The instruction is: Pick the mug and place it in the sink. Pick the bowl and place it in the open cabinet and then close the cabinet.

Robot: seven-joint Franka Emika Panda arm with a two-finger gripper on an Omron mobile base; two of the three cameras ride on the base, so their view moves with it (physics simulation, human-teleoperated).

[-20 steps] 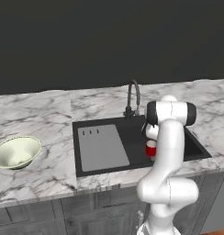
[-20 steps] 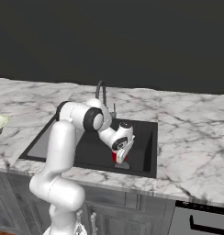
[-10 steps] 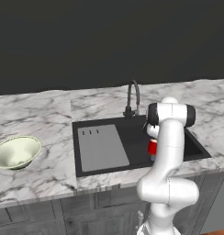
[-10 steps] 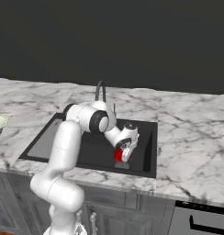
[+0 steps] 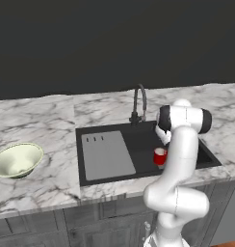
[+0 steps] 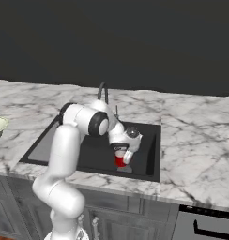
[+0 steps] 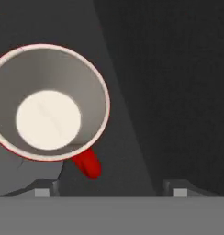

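The small red mug (image 5: 160, 157) stands upright on the floor of the black sink (image 5: 138, 140), near its front right. In the hand view I look down into the mug's (image 7: 49, 103) pale inside, and its red handle points toward my fingers. My gripper (image 7: 111, 188) hangs just above it, open, with its fingertips (image 7: 178, 188) wide apart. The mug sits left of the gap. In the right base view my hand (image 6: 128, 145) reaches low into the basin over the mug (image 6: 120, 161). The pale cream-green bowl (image 5: 17, 160) rests on the counter at far left. The cabinet is below the counter.
A dark curved faucet (image 5: 138, 103) rises behind the basin. The grey ribbed drainboard (image 5: 107, 157) fills the sink's left half. Marble counter (image 5: 42, 125) runs on both sides. Lower drawer fronts (image 5: 105, 226) lie below, and a dark wall stands behind.
My hand has shifted only slightly over the sink floor. The mug stays at nearly the same spot and the bowl has not moved.
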